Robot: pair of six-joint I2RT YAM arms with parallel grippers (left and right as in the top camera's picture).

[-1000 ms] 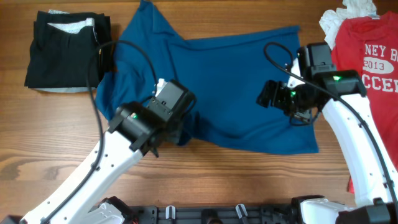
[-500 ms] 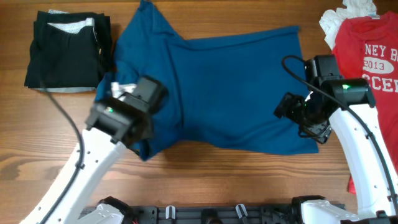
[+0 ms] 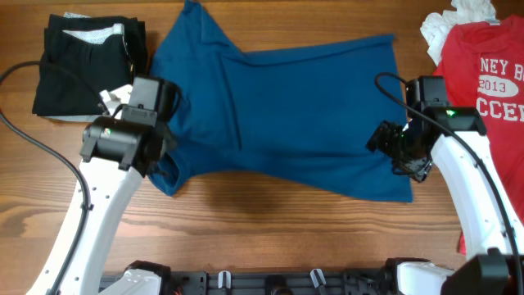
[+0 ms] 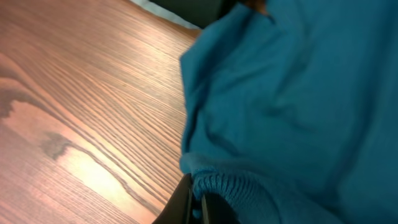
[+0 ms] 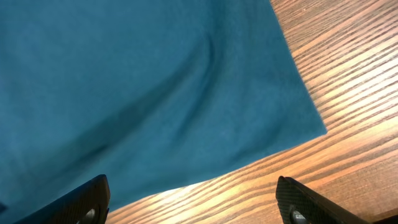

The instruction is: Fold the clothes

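Blue shirt point(image 3: 286, 115) is lying flat, not folded yet; left gripper point(image 4: 196, 200) is pinching its hem, right gripper point(image 5: 194, 198) is hanging open.

The left gripper point(image 4: 198, 205), pinching the shirt point(image 3: 286, 115), dragged its lower-left fold leftward, spreading it flatter; the right gripper point(image 3: 399, 152) shifted right toward the hem.

Left end effector point(image 4: 198, 202) pinched — right point(image 5: 195, 200) spread
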